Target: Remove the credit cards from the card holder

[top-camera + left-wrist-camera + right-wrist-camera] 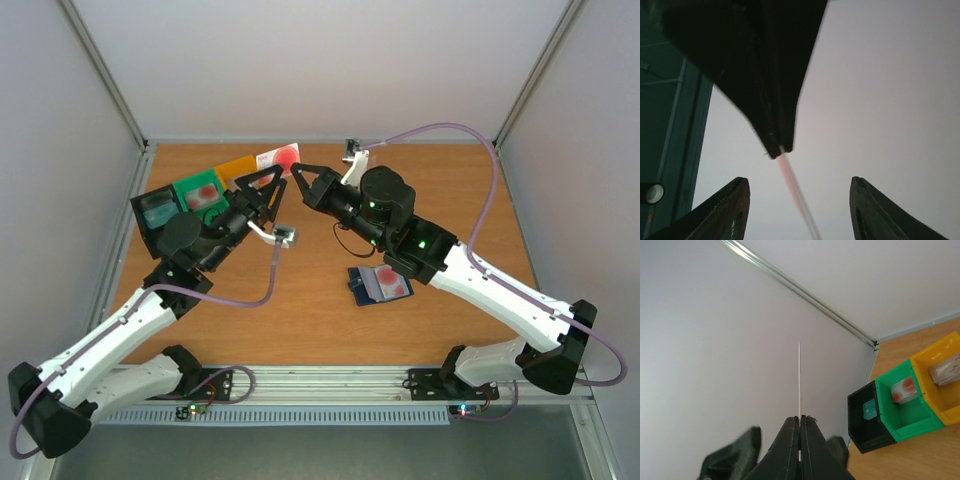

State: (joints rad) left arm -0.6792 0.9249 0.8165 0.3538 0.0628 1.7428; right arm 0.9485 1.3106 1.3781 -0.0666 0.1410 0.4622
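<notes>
I'm in the middle of a handover. My right gripper (800, 417) is pressed together on a pale card (799, 380) with a red disc, holding it up in the air by one edge. From that wrist I see it edge-on, as a thin line rising straight out of the fingertips. My left gripper (798, 179) faces it tip to tip with its fingers spread. In its own view the card runs down between them with a gap on either side, so it is not gripping anything yet.

The card holder (358, 288) lies open on the table (300, 300), well nearer my bases than the right gripper and beside that arm's forearm. A second card (390, 282) with a reddish mark shows in its pocket, so I judge the job only partly done. The black bin (875, 442), green bin (912, 420) and yellow bin (950, 412) stand in a row just behind and outboard of the left gripper.

Next I want the left gripper to close squarely on the free half of the card, clear of the right fingertips. Only then should the right let go. The card is thin and slick, and an off-centre pinch could twist it loose. After that I expect the right gripper to go back for the holder.
</notes>
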